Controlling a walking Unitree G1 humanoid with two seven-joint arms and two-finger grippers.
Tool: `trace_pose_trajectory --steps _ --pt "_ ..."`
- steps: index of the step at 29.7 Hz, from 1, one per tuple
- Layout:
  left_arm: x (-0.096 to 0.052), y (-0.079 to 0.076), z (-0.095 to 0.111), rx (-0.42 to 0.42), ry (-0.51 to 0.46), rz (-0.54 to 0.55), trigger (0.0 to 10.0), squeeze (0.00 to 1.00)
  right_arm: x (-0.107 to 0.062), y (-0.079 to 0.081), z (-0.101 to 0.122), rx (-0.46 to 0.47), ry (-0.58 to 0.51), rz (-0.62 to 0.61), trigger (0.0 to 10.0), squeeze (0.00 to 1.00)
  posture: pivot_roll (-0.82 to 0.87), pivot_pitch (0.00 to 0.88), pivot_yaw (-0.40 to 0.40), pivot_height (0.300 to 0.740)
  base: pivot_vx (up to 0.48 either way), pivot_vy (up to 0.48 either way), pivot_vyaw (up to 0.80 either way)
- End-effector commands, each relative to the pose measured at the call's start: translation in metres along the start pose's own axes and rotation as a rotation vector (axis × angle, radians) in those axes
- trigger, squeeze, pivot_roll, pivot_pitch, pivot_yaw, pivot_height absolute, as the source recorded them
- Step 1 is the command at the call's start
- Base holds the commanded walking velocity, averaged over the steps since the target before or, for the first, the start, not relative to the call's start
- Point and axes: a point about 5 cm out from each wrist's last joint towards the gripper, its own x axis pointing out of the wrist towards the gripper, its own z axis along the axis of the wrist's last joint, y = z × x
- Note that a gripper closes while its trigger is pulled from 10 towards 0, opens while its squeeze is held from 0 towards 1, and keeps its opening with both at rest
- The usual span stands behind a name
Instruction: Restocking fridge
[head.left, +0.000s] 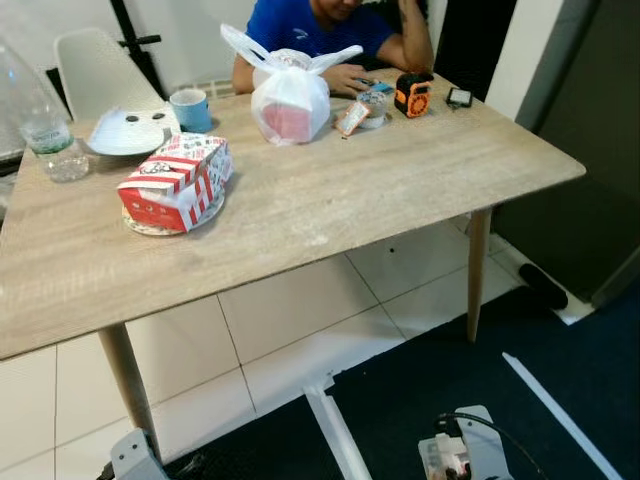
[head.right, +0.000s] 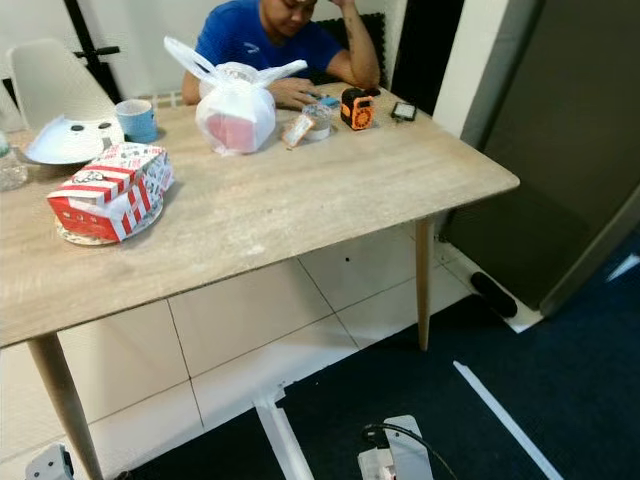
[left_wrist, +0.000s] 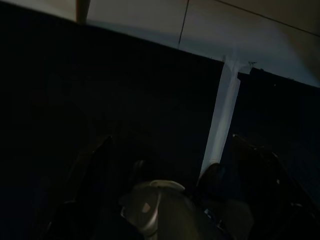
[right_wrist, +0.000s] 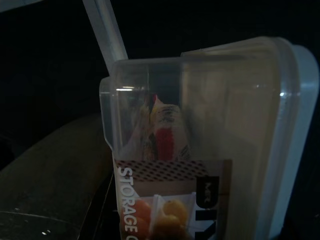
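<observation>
A clear plastic storage container (right_wrist: 200, 145) stands right in front of the right wrist camera, its printed label reading "STORAGE" with the rest cut off by the frame edge. Something red and yellow shows through its wall, too dim to name. The container seems carried at the right end effector, but the fingers are hidden behind it, so whether they clamp it cannot be told. Behind it lie dark floor and a pale strip.

The left wrist view is very dark. The left end effector (left_wrist: 175, 170) hangs over dark blue carpet (left_wrist: 125, 90), its two black fingers (left_wrist: 90, 170) spread apart with nothing between them. A white strip (left_wrist: 222, 120) runs across the carpet towards pale floor tiles (left_wrist: 240, 25).

From the head camera, a wooden desk (head.left: 330, 200) stands on the tiles. On it sit a red-and-white striped food box (head.left: 177, 180) on a plate, a knotted white plastic bag (head.left: 290, 95) with something pink inside, a blue mug (head.left: 190, 110), a white disc-shaped item (head.left: 127, 130), and a clear water bottle (head.left: 40, 125) cut off at the left edge. Near the far edge lie an orange-and-black tape measure (head.left: 412, 95) and small items hard to make out. A person in a blue shirt (head.left: 300, 25) sits behind the desk, a hand (head.left: 345, 78) resting on it. A white chair (head.left: 95, 70) stands at the far left.
</observation>
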Motion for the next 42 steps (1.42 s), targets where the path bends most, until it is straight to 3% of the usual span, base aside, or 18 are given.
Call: trace_pose_trajectory --steps 1,42 --pt "0.0001 -0.0050 -0.0078 0.008 0.027 -0.016 10.0 0.00 -0.0005 -0.0034 0.0041 -0.001 -0.027 -0.007 10.0 0.00 -0.01 0.000 0.010 0.740 0.000 -0.454 0.00" --pt "-0.0004 -0.0067 -0.0139 0.042 0.068 -0.036 10.0 0.00 -0.0015 -0.0088 -0.0018 -0.002 -0.018 -0.018 10.0 0.00 -0.03 0.000 0.016 0.740 0.000 -0.461 0.00"
